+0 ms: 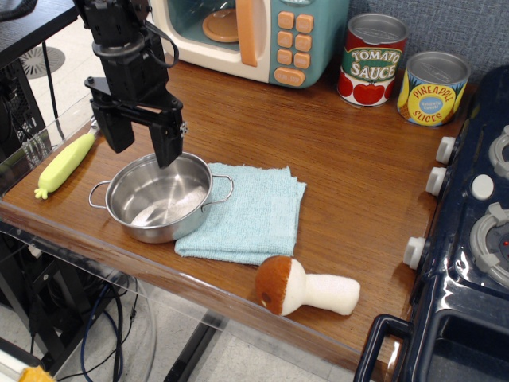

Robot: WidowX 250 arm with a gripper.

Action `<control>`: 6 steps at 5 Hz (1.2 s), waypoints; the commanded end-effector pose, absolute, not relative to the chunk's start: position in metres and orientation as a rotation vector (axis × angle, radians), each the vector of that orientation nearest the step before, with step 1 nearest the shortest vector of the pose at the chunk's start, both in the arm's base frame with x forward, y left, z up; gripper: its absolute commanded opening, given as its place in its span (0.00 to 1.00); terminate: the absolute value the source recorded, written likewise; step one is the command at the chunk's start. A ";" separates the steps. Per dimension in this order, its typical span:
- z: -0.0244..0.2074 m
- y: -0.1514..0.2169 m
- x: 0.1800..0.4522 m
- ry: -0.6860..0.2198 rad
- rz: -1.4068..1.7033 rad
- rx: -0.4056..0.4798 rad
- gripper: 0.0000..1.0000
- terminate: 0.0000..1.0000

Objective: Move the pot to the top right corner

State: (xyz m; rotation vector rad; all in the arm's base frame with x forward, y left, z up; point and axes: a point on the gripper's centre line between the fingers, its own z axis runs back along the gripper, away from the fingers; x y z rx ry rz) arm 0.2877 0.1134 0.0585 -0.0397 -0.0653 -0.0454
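The shiny steel pot [158,196] sits upright at the front left of the brown tabletop, its right side resting on the edge of a light blue cloth [248,212]. My black gripper [145,145] hangs open and empty just over the pot's far rim, one finger [169,143] above the rim and the other finger [120,131] to the left of it. The top right corner of the tabletop [469,95] lies behind the dark blue stove edge, beside the pineapple can.
A toy microwave [254,36] stands at the back. A tomato sauce can [373,60] and a pineapple can [432,87] stand at the back right. A plush mushroom [305,288] lies near the front edge. A yellow-handled utensil [66,161] lies far left. The toy stove [469,239] fills the right side.
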 end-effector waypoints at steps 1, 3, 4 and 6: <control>0.048 0.132 0.292 -0.027 -0.132 -0.054 1.00 0.00; 0.025 0.120 0.289 0.004 -0.192 -0.033 1.00 0.00; 0.025 0.114 0.287 -0.013 -0.194 -0.058 0.00 0.00; 0.026 0.112 0.287 -0.018 -0.193 -0.059 0.00 0.00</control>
